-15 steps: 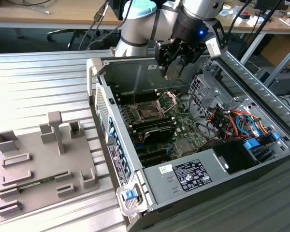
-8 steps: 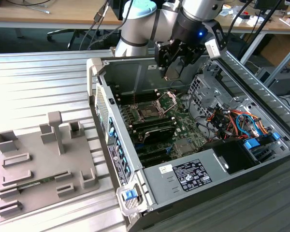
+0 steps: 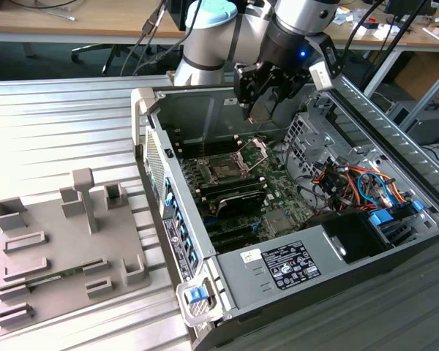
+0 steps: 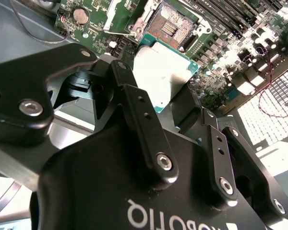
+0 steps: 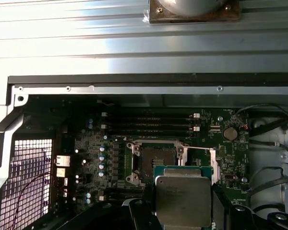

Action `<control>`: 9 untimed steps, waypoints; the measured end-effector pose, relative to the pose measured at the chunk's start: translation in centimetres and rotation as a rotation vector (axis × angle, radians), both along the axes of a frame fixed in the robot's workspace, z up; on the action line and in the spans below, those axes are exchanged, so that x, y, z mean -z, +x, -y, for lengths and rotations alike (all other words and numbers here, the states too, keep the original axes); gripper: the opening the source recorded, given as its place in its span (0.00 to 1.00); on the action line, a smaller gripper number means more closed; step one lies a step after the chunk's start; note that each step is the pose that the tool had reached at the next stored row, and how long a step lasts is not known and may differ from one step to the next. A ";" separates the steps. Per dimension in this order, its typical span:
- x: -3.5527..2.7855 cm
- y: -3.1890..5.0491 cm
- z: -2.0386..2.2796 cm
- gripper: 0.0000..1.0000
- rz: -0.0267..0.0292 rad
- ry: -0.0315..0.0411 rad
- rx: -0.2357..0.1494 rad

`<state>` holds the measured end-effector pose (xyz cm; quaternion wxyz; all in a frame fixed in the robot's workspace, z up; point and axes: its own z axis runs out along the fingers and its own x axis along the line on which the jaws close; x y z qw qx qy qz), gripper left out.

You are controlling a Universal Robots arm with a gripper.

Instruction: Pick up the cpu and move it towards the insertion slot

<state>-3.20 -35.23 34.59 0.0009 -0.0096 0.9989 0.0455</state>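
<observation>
Reaching down into the open computer case (image 3: pixel 329 241), gripper (image 3: pixel 262 110) clamped on the cpu (image 5: pixel 183 199), poised well above the motherboard, not yet over the insertion slot (image 5: pixel 156 160).

- cpu (image 5: pixel 183 200) clamped in the gripper (image 5: pixel 182 211): dull silvery-grey lid with a teal-green edge, same in both wrist views
- gripper is matte black all over, silver screw heads
- insertion slot (image 5: pixel 156 160) just past the chip: dark centre, shiny silver frame
- motherboard (image 5: pixel 93 158) around it: dark green, dotted with tiny silver and blue bits
- computer case (image 3: pixel 227 110): plain grey metal
- cables (image 3: pixel 366 183) off to the side of the gripper: orange, blue, red
- tray (image 3: pixel 58 248) outside the case: flat grey-beige
</observation>
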 end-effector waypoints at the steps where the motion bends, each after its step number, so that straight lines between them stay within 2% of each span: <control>1: 0.02 0.00 0.00 0.55 -0.0001 0.0000 0.000; 9: 0.28 0.00 0.00 0.55 0.0000 0.0001 0.000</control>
